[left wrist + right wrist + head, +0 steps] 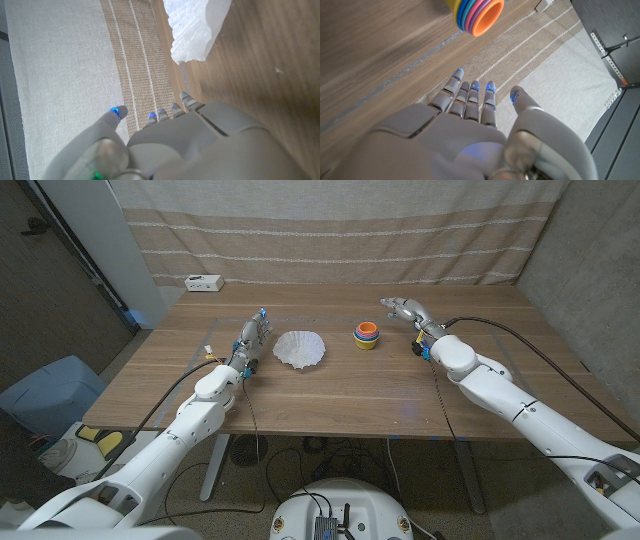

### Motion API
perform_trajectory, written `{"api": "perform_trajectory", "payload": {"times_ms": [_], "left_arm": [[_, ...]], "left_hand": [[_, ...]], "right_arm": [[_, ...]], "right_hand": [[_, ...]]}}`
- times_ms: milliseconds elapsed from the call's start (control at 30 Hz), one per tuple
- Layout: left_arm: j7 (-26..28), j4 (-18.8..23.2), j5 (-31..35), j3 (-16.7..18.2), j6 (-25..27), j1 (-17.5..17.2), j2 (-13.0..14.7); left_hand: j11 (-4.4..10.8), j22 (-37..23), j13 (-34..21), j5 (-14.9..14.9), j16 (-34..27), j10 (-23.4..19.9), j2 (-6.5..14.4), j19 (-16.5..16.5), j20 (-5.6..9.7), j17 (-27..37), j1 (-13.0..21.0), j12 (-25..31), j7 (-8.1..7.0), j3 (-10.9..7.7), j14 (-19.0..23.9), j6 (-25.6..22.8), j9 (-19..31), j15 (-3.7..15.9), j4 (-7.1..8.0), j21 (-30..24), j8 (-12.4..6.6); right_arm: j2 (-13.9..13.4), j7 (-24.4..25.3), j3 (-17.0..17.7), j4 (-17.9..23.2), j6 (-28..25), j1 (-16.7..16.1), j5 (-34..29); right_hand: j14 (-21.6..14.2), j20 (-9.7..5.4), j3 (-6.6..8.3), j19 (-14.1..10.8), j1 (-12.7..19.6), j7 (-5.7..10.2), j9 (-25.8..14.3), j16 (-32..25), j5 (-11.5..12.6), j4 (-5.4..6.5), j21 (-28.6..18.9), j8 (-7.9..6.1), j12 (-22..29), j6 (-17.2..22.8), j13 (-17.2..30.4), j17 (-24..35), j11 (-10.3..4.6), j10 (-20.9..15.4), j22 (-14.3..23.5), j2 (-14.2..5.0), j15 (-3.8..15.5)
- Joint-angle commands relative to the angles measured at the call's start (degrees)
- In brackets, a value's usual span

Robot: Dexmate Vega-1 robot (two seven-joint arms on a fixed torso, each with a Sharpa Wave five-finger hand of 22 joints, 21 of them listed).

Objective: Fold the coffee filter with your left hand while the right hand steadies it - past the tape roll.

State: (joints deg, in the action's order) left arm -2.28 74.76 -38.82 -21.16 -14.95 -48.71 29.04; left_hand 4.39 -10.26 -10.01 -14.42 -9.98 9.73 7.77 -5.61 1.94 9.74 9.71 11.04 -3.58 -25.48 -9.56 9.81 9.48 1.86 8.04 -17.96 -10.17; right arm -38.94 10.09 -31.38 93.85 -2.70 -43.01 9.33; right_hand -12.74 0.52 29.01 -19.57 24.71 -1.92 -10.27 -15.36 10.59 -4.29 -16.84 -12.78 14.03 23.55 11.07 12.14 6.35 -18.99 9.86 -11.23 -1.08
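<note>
The white coffee filter (300, 348) sits mid-bench with bare wood all around it. The left robot hand (251, 338) waits just beside it, fingers straight, close together, holding nothing. The right robot hand (404, 311) hovers farther off, empty, fingers extended, past the stacked coloured cups (365, 335), with a striped curtain (330, 230) behind.

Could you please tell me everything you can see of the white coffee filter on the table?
The white, fluted paper coffee filter lies open and unfolded on the wooden table, its ruffled rim spread like a shallow bowl. It sits between the left robot hand and the stack of colourful cups. Nothing touches it.
</note>
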Motion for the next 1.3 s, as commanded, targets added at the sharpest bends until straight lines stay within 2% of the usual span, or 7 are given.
{"api": "perform_trajectory", "payload": {"times_ms": [33, 133, 200, 467, 833, 1300], "left_arm": [[-0.2, 0.6, -0.1, -0.2, 0.6, -0.1, 0.3], [-0.5, 0.8, -0.4, -0.2, 0.9, -0.1, 0.4], [-0.6, 0.9, -0.3, -0.3, 1.0, -0.1, 0.5], [-0.7, 1.2, -0.3, -0.3, 1.0, -0.1, 0.6], [-0.4, 2.3, -0.6, 0.0, 1.4, -1.1, 1.2], [-0.6, 2.4, -0.8, 0.2, 1.2, -1.4, 1.3]], "left_hand": [[-0.45, -0.2, -0.2, -0.2, -0.4, 0.6, -0.7, 0.2, -0.05, 0.1, 0.1, 0.3, 0.43, 0.16, -2.1, 2.0, 0.2, 1.52, -0.38, 0.0, 0.0], [-0.45, -0.2, -0.2, -0.2, -0.3, 0.6, -0.8, 0.2, -0.1, 0.1, 0.0, 0.3, 0.43, 0.19, -2.1, 2.0, 0.2, 1.51, -0.42, 0.0, 0.0], [-0.48, -0.2, -0.2, -0.1, -0.3, 0.6, -0.8, 0.2, -0.15, 0.1, 0.0, 0.3, 0.44, 0.21, -2.1, 2.0, 0.2, 1.48, -0.44, 0.1, 0.0], [-0.5, -0.2, -0.2, -0.1, -0.3, 0.6, -0.8, 0.3, -0.16, 0.1, 0.0, 0.3, 0.47, 0.27, -2.1, 1.9, 0.2, 1.46, -0.51, 0.2, -0.02], [-0.49, -0.2, -0.2, -0.1, -0.3, 0.6, -0.8, 0.4, 0.02, 0.1, -0.1, 0.3, 0.51, 0.34, -2.1, 1.9, 0.2, 1.41, -0.56, 0.3, -0.05], [-0.59, -0.3, -0.2, -0.1, -0.3, 0.4, -0.8, 0.5, 0.17, 0.1, -0.3, 0.3, 0.55, 0.46, -2.0, 1.8, 0.2, 1.3, -0.63, 0.4, -0.08]], "right_arm": [[-2.4, 2.8, -3.4, 5.9, -5.9, 1.2, -13.2], [-2.8, 2.3, -4.1, 7.2, -7.7, 1.5, -15.6], [-2.9, 1.9, -4.7, 8.0, -8.7, 1.8, -17.4], [-3.0, 0.1, -6.9, 9.2, -9.9, 3.1, -23.2], [-2.6, -4.0, -9.0, 9.7, -9.4, 4.5, -27.4], [-1.5, -6.9, -10.4, 10.1, -8.7, 5.7, -31.6]], "right_hand": [[-1.7, 0.1, 0.91, -1.0, 1.3, 0.13, -0.3, -0.8, 0.2, 0.04, 0.0, -0.54, 0.6, 2.1, 0.1, 0.4, -0.5, -1.9, 0.2, 0.03, 0.35], [-2.6, 0.01, 1.14, -1.4, 1.6, 0.19, -0.3, -1.2, 0.2, 0.06, 0.0, -0.52, 0.7, 2.8, 0.1, 0.5, -0.88, -2.6, 0.2, 0.03, 0.43], [-2.7, 0.02, 1.25, -1.7, 1.8, 0.31, -0.3, -1.2, 0.2, 0.0, 0.0, -0.42, 0.7, 2.8, 0.1, 0.5, -0.63, -3.1, 0.2, 0.05, 0.52], [-3.7, -0.56, 1.96, -2.3, 2.9, 0.9, -0.3, -1.6, 0.2, -0.59, 0.1, -0.41, 0.8, 4.1, 0.1, 0.5, -1.46, -4.2, 0.2, 0.08, 1.35], [-4.2, -1.27, 2.37, -2.9, 3.9, 1.31, -0.3, -1.8, 0.1, -1.11, 0.2, -0.07, 0.5, 4.6, 0.1, 0.6, -1.76, -4.6, 0.3, 0.25, 1.74], [-4.5, -1.43, 2.53, -3.2, 4.6, 1.65, -0.4, -1.9, 0.0, -1.53, 0.3, 0.2, 0.4, 4.9, 0.2, 0.7, -2.18, -5.1, 0.3, 0.41, 2.22]]}}
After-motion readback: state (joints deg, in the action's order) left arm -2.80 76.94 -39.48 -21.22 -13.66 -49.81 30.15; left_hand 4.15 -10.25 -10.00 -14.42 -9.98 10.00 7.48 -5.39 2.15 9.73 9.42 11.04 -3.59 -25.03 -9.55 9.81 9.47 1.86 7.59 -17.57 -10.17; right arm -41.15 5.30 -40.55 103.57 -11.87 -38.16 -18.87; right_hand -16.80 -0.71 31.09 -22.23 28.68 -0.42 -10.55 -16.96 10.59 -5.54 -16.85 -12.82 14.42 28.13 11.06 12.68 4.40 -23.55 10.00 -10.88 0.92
